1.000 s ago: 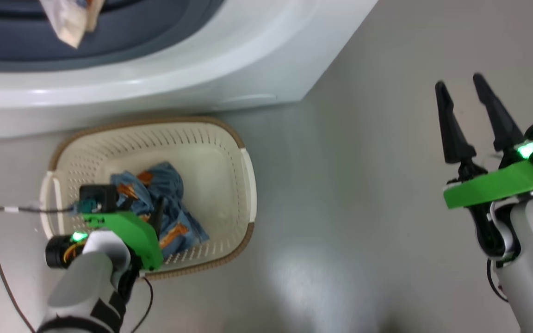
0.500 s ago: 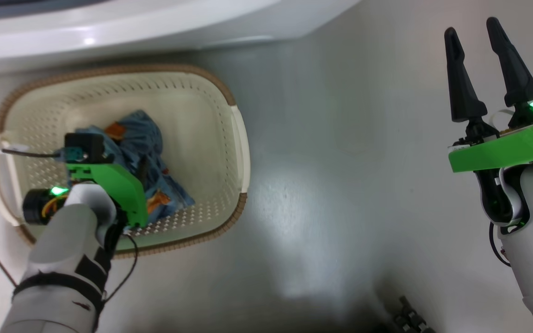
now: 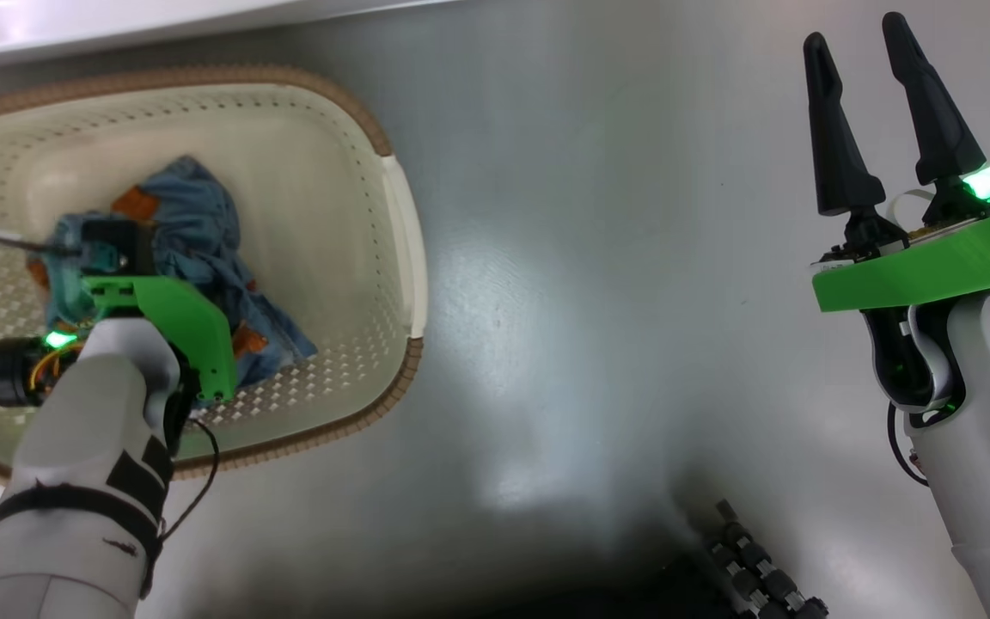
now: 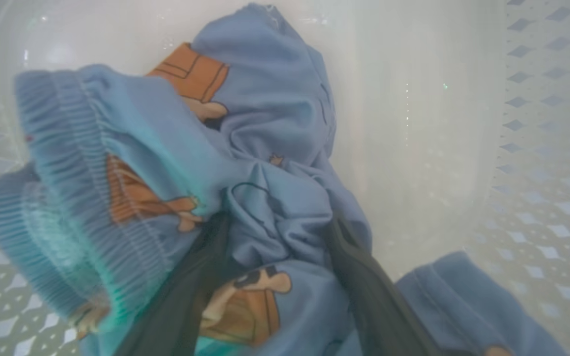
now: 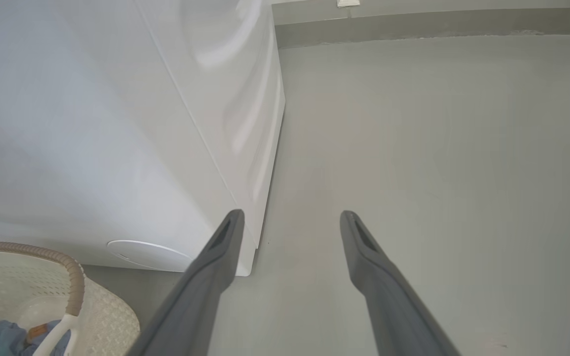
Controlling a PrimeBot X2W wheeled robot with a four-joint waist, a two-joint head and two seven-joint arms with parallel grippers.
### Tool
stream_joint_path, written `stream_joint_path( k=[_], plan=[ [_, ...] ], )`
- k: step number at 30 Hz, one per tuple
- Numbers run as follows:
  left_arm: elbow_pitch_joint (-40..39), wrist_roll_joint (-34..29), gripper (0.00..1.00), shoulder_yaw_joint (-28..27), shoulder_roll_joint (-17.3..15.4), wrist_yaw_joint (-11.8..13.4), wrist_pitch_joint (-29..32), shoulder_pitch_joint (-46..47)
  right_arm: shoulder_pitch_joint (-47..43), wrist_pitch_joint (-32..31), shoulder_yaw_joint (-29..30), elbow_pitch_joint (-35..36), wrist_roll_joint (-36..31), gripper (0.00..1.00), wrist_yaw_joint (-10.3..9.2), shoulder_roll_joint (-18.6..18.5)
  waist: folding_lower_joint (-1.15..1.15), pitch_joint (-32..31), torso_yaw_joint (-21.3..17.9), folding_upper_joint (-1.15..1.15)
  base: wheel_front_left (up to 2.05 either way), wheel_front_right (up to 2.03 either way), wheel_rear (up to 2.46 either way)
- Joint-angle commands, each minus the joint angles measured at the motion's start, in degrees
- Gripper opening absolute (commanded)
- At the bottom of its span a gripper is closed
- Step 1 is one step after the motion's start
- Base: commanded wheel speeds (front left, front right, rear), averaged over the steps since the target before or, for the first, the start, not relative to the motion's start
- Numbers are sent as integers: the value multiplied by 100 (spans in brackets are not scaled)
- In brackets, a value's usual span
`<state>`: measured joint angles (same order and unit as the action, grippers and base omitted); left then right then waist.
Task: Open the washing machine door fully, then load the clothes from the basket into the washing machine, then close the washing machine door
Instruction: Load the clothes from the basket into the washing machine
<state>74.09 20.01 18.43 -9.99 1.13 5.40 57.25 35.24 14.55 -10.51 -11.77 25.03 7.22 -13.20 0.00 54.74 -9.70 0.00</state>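
Note:
The cream basket point(image 3: 349, 94) with its brown rim stands on the floor just before the white washing machine point(image 3: 117, 21). Light blue clothes point(image 3: 203, 223) with orange-brown prints lie bunched in it. My left gripper point(image 4: 277, 222) points down into the basket, open, its dark fingers point(image 4: 364, 277) pressed into the pile on either side of a fold of blue fabric point(image 4: 275, 198). My right gripper point(image 3: 852, 34) hangs open and empty over bare floor far to the right; in its wrist view the right gripper point(image 5: 291, 217) faces the machine's corner point(image 5: 117, 123). The washing machine door is out of view.
Grey floor point(image 3: 589, 301) stretches between the basket and the right arm. A dark ribbed part point(image 3: 753, 576) juts in at the bottom edge. The right wrist view catches the basket's rim point(image 5: 74, 282) at lower left and a wall base point(image 5: 438, 24) at the far end.
The head camera has tilted down and come closer, so the washing machine slid nearly off the top. The left gripper has sunk lower into the clothes. Both grippers stay open.

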Motion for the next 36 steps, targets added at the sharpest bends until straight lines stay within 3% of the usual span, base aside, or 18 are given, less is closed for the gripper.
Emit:
stream_joint_path(
  k=[1, 7, 9, 10, 11, 12, 13, 24, 36],
  plan=[
    [-19, -54, 100, -53, -190, 65, 127, -91, -156, 45, -77, 120, -46, 100, 26, -10, 0, 55, -57, 0, 0, 0, 0],
    [-15, -38, 98, 9, -289, 85, 575, -109, -123, 45, -112, 108, -41, 100, 26, 38, 0, 87, -126, 0, 0, 0, 0],
    [-15, -26, 48, 18, -307, 128, 683, -118, -119, 45, -114, 102, -43, 100, 26, 51, 0, 86, -135, 0, 0, 0, 0],
    [-15, -16, 39, 18, -311, 144, 714, -119, -119, 45, -113, 99, -45, 100, 26, 57, 0, 84, -137, 0, 0, 0, 0],
    [-14, -5, 16, 18, -321, 147, 732, -120, -118, 45, -114, 95, -47, 100, 26, 63, 0, 82, -142, 0, 0, 0, 0],
    [-14, -5, 16, 18, -321, 147, 732, -120, -118, 45, -114, 95, -47, 100, 26, 63, 0, 82, -142, 0, 0, 0, 0],
    [-14, 5, 0, 18, -331, 147, 716, -115, -117, 45, -114, 90, -47, 100, 26, 71, 0, 79, -146, 0, 0, 0, 0],
    [-14, 159, 0, 3, -293, 33, 463, -204, -122, 45, -120, 23, -49, 100, 26, 117, 0, -194, -113, 0, 0, 0, 0],
    [-14, 359, 0, -17, -185, -371, -207, -506, -245, 45, -124, -102, -3, 100, 26, 154, 0, -970, 19, 0, 0, 0, 0]
  ],
)
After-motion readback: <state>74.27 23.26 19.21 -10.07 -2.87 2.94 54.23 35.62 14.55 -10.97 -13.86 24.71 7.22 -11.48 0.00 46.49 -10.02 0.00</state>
